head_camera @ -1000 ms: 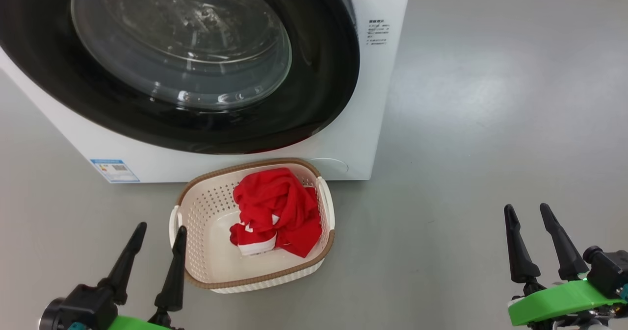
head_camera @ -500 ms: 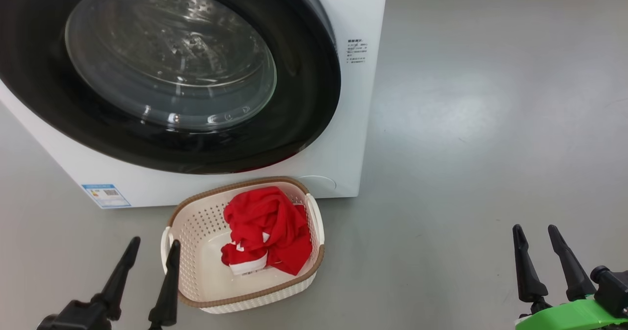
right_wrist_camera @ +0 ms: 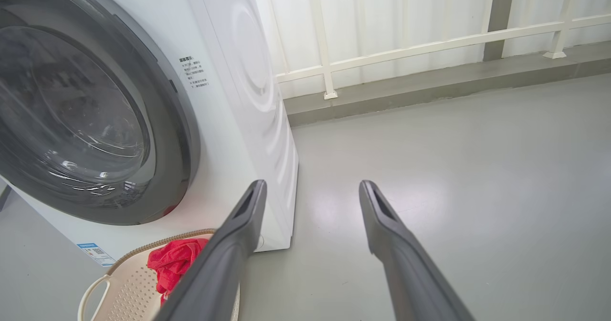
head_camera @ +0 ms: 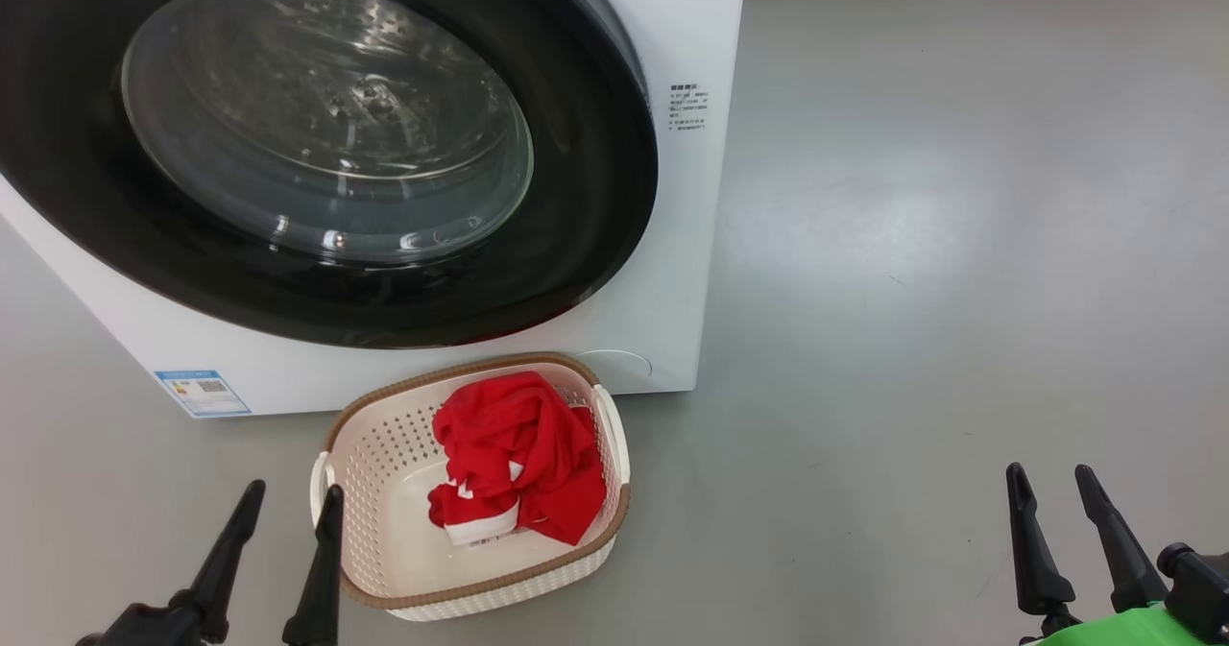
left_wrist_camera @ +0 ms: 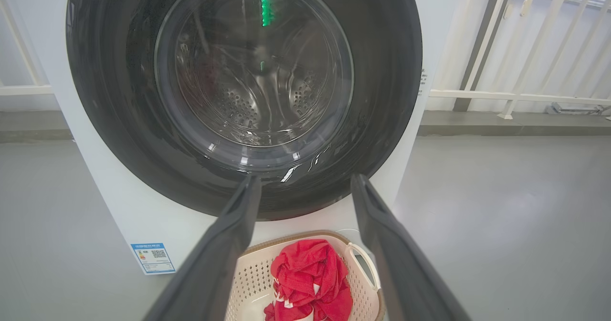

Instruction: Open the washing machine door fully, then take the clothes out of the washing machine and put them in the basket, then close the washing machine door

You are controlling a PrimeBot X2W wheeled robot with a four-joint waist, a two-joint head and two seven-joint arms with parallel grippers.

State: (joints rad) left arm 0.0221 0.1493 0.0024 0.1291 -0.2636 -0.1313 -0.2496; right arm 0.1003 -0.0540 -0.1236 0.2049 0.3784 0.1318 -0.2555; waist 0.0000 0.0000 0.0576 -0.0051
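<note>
Now, washing machine door (head_camera: pixel 326 137) closed, clothes (head_camera: pixel 518 454) in basket (head_camera: pixel 379 464), left tool (head_camera: pixel 296 489) and right tool (head_camera: pixel 1048 470) released, empty

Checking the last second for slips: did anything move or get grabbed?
The head camera's framing shifted; nothing was grasped or released. The clothes lie in the basket as before, the washing machine door remains shut, and the left hand and right hand stay open, empty.

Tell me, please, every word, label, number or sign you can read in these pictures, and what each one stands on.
No text is legible.
Small dark print block, on the big white front-loading washing machine, right of its round black-rimmed glass door: too small to read.
Blue-edged sticker with a square code, front's lower left corner: too blurred to read.
</note>
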